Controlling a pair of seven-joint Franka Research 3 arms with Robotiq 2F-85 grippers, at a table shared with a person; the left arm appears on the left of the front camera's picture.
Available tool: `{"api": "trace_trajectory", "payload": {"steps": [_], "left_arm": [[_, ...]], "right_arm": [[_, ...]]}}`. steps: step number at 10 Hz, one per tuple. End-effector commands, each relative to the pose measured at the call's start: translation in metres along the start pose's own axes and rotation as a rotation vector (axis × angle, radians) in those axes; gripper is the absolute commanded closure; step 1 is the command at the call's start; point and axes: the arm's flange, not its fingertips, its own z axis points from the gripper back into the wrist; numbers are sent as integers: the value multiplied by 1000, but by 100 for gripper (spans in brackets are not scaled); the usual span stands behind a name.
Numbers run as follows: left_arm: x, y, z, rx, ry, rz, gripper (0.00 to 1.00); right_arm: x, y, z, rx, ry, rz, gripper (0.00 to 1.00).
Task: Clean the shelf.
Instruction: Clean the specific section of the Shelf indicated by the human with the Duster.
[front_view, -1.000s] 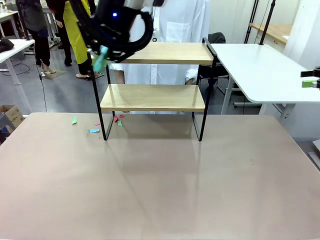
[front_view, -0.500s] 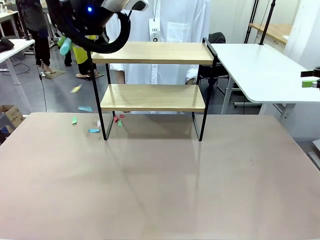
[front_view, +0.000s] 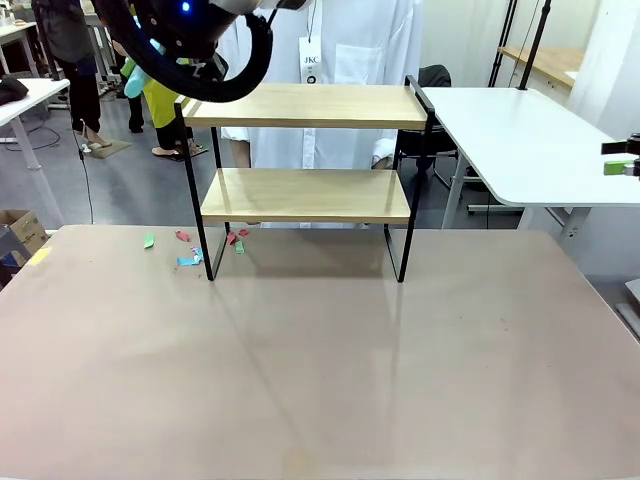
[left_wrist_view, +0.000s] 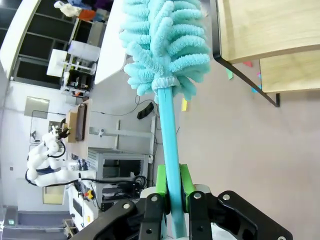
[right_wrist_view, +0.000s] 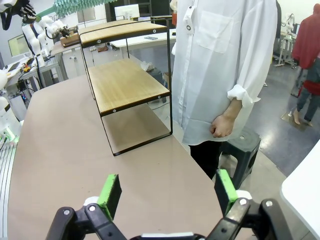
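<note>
Shelf (front_view: 305, 195): two boards. Left end effector (left_wrist_view: 172, 184) clamped on one duster (left_wrist_view: 165, 45); right end effector (right_wrist_view: 167, 192) apart.

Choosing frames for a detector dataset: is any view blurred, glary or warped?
Front view: sharp, evenly lit, a soft shadow under the shelf, a pale sheen on the tan tabletop. Left wrist view: rolled sideways, the turquoise duster crisp. Right wrist view: wide-angle stretch at the edges, shelf in focus.
</note>
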Motion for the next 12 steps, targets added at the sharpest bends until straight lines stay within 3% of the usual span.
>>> {"api": "trace_trajectory", "payload": {"steps": [1, 3, 6, 10, 12], "left_arm": [[-3, 2, 6, -6, -13, 2, 87], [-14, 27, -2, -233, -88, -10, 87], [-37, 74, -30, -412, -137, -94, 87], [-58, 150, -38, -617, -270, -323, 87], [-70, 164, -39, -721, -392, -523, 87]], "right_arm": [[2, 0, -2, -6, 4, 5, 0], [2, 0, -2, -6, 4, 5, 0], [2, 0, -2, -6, 4, 5, 0], [2, 0, -2, -6, 4, 5, 0], [2, 0, -2, -6, 4, 5, 0]]}}
